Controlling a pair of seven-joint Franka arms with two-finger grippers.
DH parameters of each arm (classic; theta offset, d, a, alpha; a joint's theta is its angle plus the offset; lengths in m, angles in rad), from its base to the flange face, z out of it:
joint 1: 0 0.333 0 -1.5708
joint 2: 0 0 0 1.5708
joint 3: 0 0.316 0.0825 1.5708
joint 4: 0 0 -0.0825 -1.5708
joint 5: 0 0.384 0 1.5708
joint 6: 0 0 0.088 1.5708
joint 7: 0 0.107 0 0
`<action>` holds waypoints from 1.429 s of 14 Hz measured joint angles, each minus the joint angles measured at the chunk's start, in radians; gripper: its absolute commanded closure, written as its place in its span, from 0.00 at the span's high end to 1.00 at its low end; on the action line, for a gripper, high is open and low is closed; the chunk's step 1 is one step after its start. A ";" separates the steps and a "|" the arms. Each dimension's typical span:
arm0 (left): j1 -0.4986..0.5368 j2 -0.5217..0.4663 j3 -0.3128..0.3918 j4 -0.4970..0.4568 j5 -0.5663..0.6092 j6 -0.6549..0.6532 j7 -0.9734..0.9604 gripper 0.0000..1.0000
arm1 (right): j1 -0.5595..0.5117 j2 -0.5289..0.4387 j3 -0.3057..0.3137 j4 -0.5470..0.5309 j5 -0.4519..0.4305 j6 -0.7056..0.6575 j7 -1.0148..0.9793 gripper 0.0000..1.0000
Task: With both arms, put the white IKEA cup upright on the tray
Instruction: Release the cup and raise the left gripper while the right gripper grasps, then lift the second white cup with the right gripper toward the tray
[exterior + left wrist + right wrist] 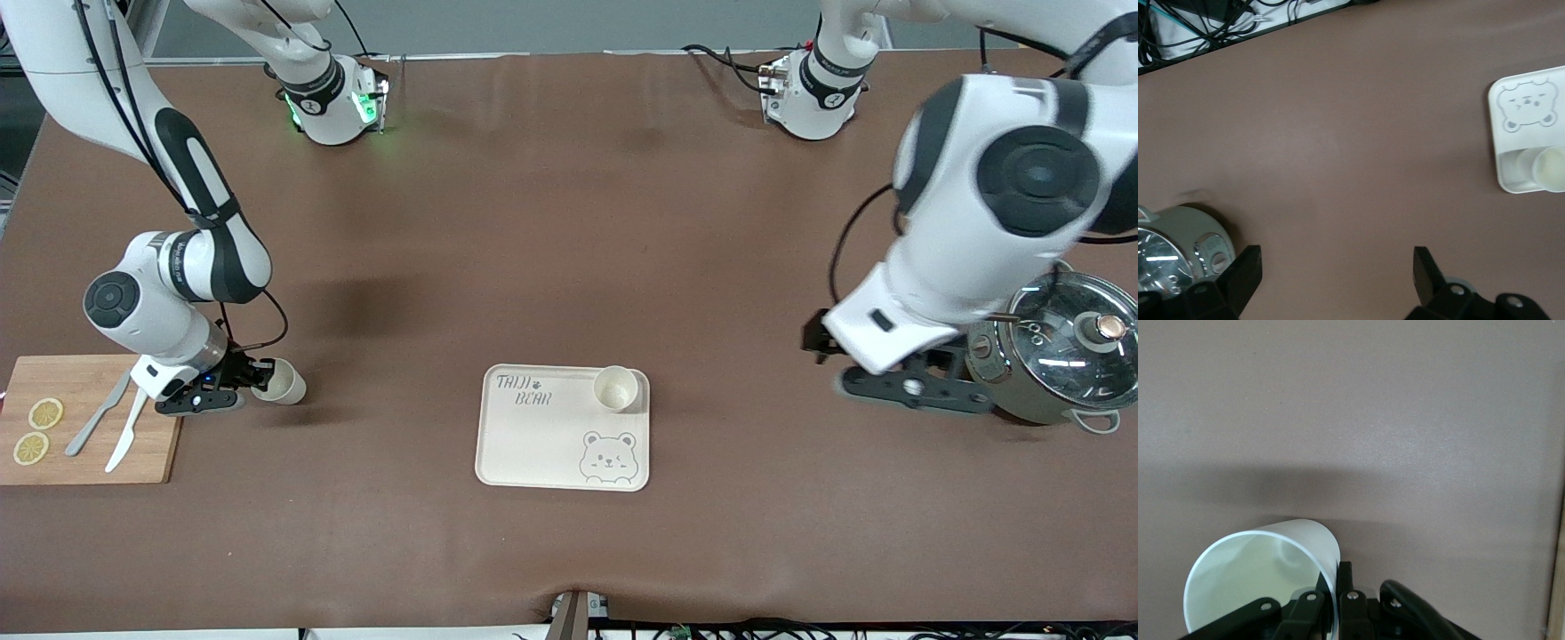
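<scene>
On the brown table [569,222], the tray [542,444] is seen midway, one cup [615,388] standing upright on it. Beside the pot [1058,356], the left gripper [916,388] is held wide open, empty. Beside the cutting board [89,444], a tipped second cup [283,381] is pinched at its rim by the right gripper [253,378].

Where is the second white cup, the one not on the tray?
The cup lies on its side at the right arm's end of the table, beside the cutting board, with the right gripper pinching its rim.

Wooden cutting board [84,418] bearing lemon slices [37,430], knife [127,428]; lidded steel pot [1062,360] at the left arm's end
</scene>
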State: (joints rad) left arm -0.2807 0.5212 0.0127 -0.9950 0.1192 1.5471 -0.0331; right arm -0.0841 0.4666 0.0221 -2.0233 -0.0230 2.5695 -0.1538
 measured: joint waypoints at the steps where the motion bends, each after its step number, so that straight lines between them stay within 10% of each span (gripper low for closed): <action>1: 0.043 -0.001 0.001 0.000 -0.027 0.000 0.029 1.00 | 0.000 0.000 0.000 0.000 0.000 0.000 0.000 0.00; 6: 0.217 -0.002 0.002 -0.006 -0.084 0.000 0.138 1.00 | 0.000 -0.002 0.000 0.011 0.000 -0.028 0.000 0.00; 20: 0.303 -0.002 0.001 -0.016 -0.105 0.000 0.166 1.00 | 0.071 -0.204 0.009 0.262 0.078 -0.668 0.126 0.00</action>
State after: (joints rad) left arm 0.0224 0.5193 0.0139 -1.0106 0.0144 1.5470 0.1331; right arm -0.0132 0.2628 0.0314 -1.7611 0.0546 1.9019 -0.0278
